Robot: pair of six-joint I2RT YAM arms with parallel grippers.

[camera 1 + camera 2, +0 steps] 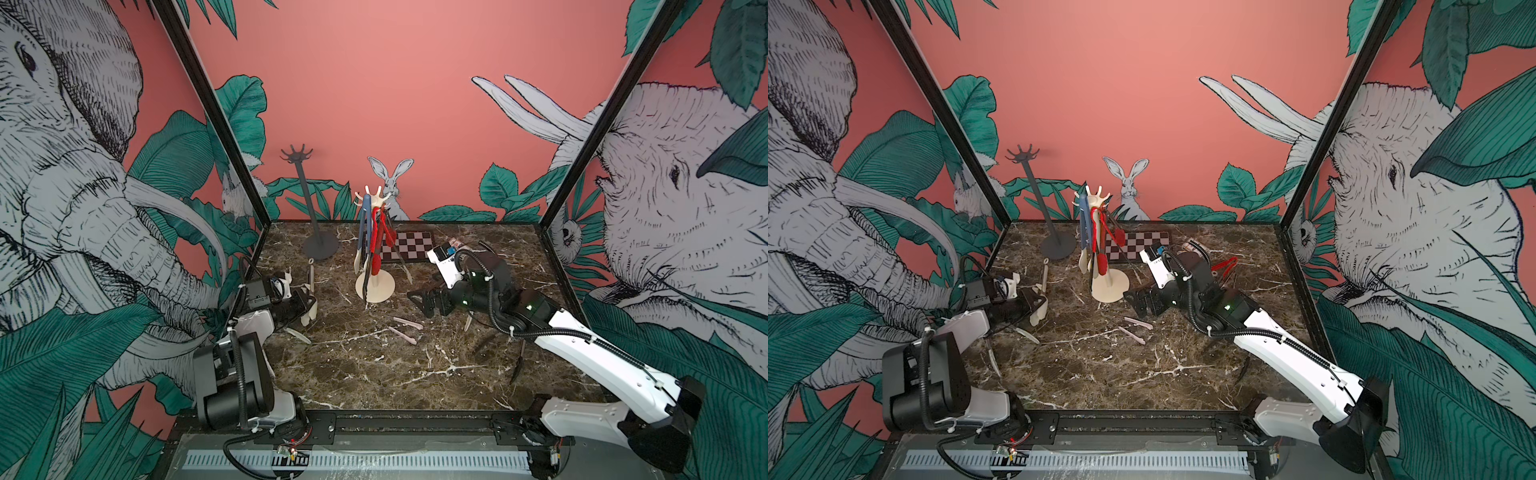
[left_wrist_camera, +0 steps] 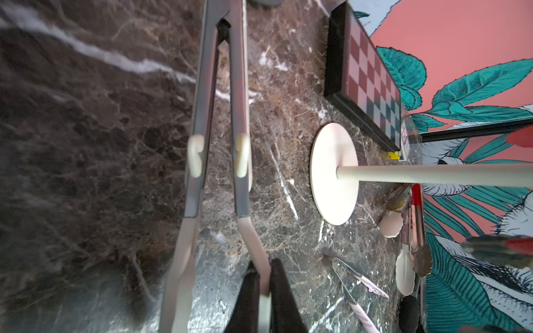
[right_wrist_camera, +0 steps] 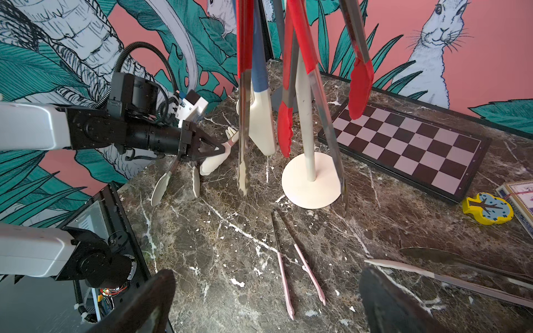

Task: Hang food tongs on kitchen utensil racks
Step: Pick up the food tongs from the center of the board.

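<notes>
Jaws of left gripper [image 2: 263, 271] clamp one arm of cream tongs [image 2: 240, 187]; right gripper [image 3: 268, 274] gapes empty. Single-arm hold may let tongs swivel, missing rack [image 3: 308, 144] prongs.

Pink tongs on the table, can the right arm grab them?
Probably yes. The right gripper is open and points at the pink tongs, with nothing between them.

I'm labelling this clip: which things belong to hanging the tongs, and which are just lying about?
Job: cream-tipped tongs in left pincer; pink tongs; red-tipped tongs, already hung; cream rack; grey rack.
Lying about: checkered board; yellow clock toy.
</notes>
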